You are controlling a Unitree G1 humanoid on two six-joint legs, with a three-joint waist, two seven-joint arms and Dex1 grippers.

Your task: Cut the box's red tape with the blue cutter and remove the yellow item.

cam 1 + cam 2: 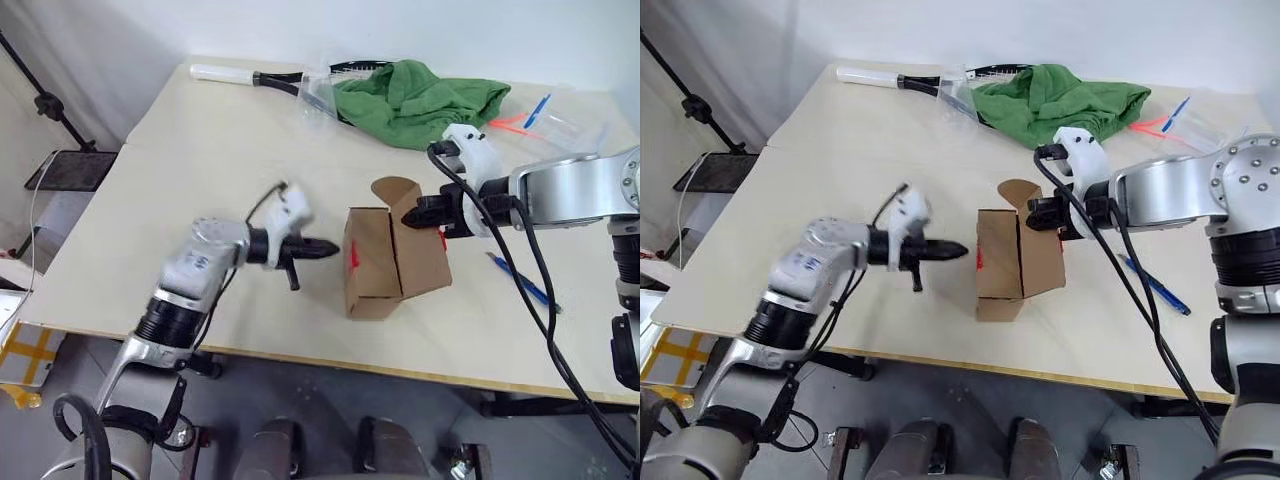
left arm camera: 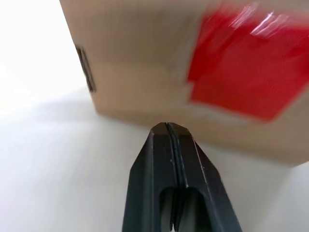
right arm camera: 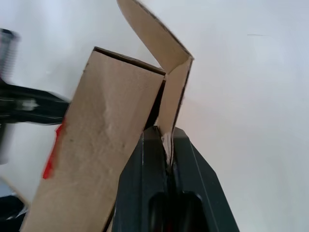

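Note:
The brown cardboard box [image 1: 375, 270] stands near the middle of the table with one flap [image 1: 394, 191] raised. The red tape [image 1: 354, 258] shows on the side facing my left arm, also as the red tape [image 2: 246, 72] in the left wrist view. My right gripper [image 1: 408, 216] is shut on the edge of the box's open flap [image 3: 169, 72]. My left gripper [image 1: 332, 247] is shut and empty, its tip just short of the taped side. The blue cutter [image 1: 520, 280] lies on the table to the right of the box. The yellow item is at the far left, below the table.
A green cloth [image 1: 420, 100] lies at the back of the table beside a racket with a white handle [image 1: 250, 76]. Clear packaging with light blue and orange sticks [image 1: 535, 115] sits at the back right. The table's front edge [image 1: 300, 355] runs close below the box.

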